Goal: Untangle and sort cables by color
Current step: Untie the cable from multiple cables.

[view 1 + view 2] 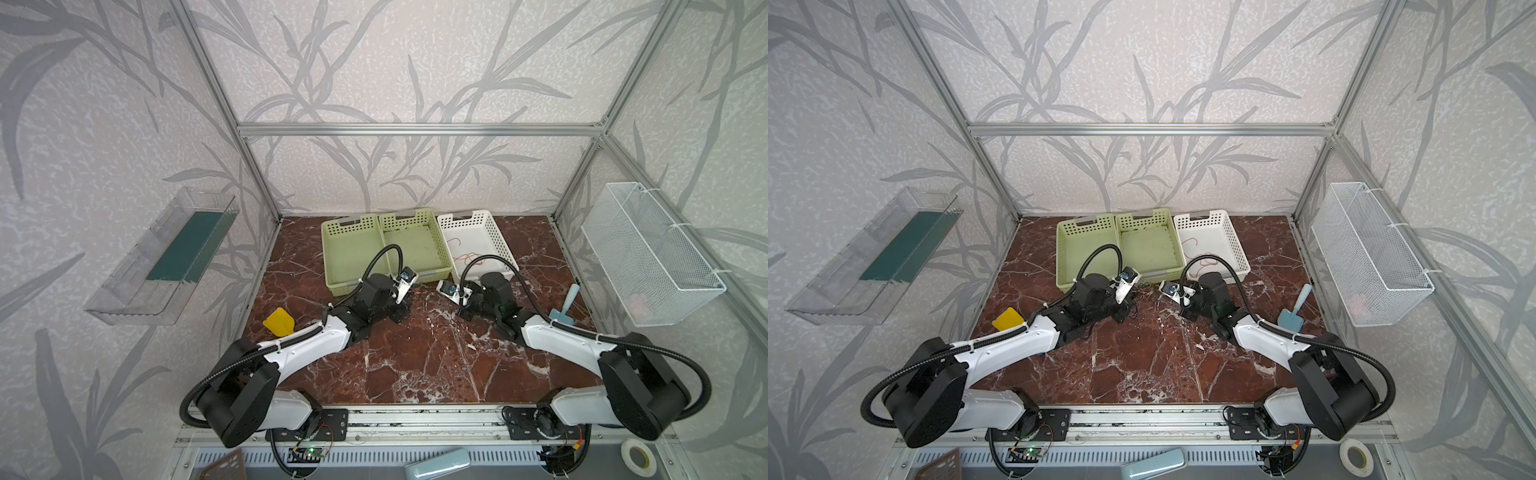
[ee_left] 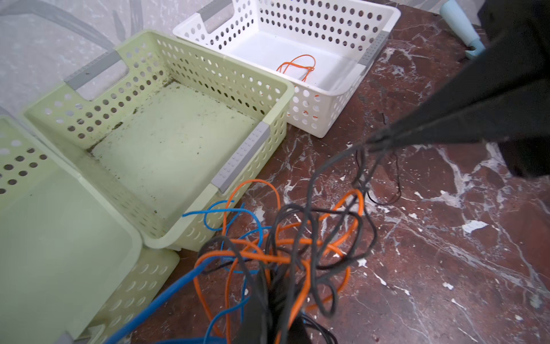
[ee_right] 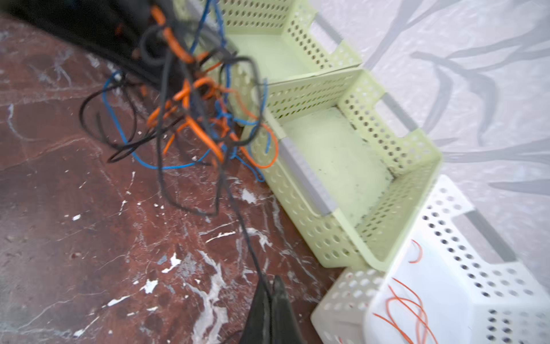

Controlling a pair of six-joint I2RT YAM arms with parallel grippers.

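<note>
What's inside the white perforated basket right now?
Only thin orange cables lie looped in the white perforated plastic basket. No blue or dark ones visible; floor nearest the front wall is covered.

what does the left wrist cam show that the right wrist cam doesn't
Only left wrist: a pale blue handle. Only right wrist: the handle notch of the leftmost green basket. Both: the cable tangle, the middle green basket, the white basket holding orange cable, and the right gripper shut on a dark cable.

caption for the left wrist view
Right gripper pinches a black cable from the tangle; an orange cable lies in the white basket.
</note>
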